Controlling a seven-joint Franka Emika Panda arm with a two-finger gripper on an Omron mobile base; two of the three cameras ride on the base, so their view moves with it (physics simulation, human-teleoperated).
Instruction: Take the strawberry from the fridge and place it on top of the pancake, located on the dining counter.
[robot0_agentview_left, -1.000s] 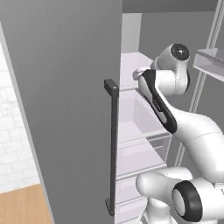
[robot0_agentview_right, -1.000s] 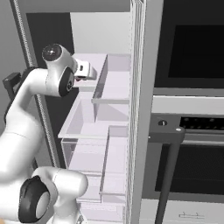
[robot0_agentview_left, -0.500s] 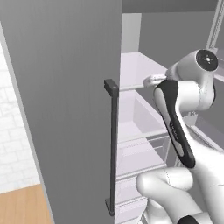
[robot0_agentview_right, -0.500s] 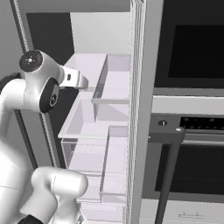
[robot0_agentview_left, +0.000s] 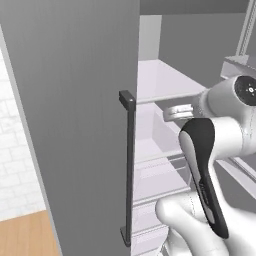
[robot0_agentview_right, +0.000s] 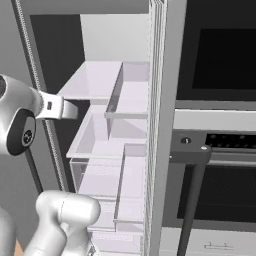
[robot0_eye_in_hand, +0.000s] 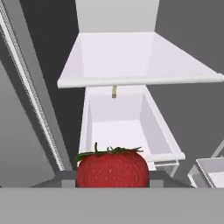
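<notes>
The strawberry (robot0_eye_in_hand: 112, 169) is red and rounded, dotted with pale seeds and topped by a ring of thin green leaves, sitting upright between the two finger tips of the tool (robot0_eye_in_hand: 112, 179) just in front of the open fridge (robot0_agentview_right: 122, 125). The fridge is matte grey with its door (robot0_agentview_left: 75, 115) swung wide, a long dark bar handle (robot0_agentview_left: 129, 170) on it, and white shelves (robot0_eye_in_hand: 131, 57) above clear drawers (robot0_eye_in_hand: 127, 127) inside.

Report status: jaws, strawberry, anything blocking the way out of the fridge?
Jaws shut on the strawberry, held at the hand camera. Fridge door open, white shelf ahead. Nothing seen between hand and shelves.
</notes>
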